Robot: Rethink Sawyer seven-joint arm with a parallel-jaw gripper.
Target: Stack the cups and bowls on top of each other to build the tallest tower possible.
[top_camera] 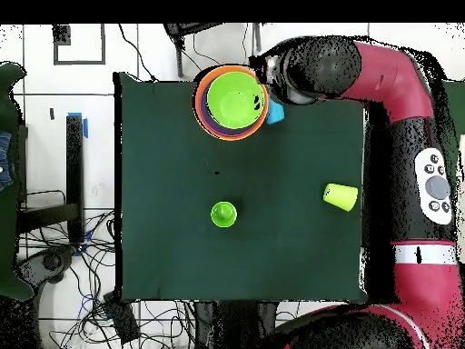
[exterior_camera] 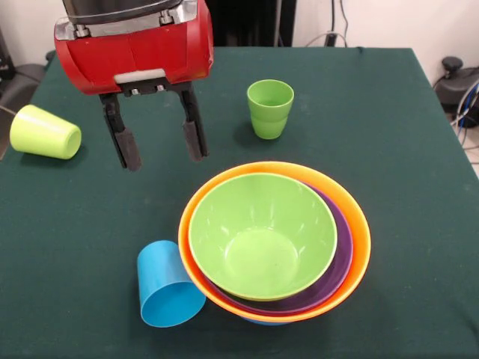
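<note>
The tower (exterior_camera: 274,241) stands at the near middle of the front view: a green bowl (exterior_camera: 262,235) nested in a purple bowl (exterior_camera: 338,258), inside a big orange bowl (exterior_camera: 358,224), with a blue rim just showing underneath. The sky blue cup (exterior_camera: 168,288) lies on its side against the orange bowl's left. The yellow-green cup (exterior_camera: 45,132) lies on its side at the far left. The ridged green cup (exterior_camera: 270,108) stands upright behind the tower. My gripper (exterior_camera: 165,157) hangs open and empty above the cloth, left of the tower. In the overhead view, the tower (top_camera: 234,102) sits at the top edge.
The table (exterior_camera: 397,149) is covered in dark green cloth. Cables (exterior_camera: 468,105) hang off its right side. In the overhead view the arm (top_camera: 400,100) reaches along the right side, and the blue cup (top_camera: 274,113), yellow-green cup (top_camera: 341,196) and green cup (top_camera: 223,214) show.
</note>
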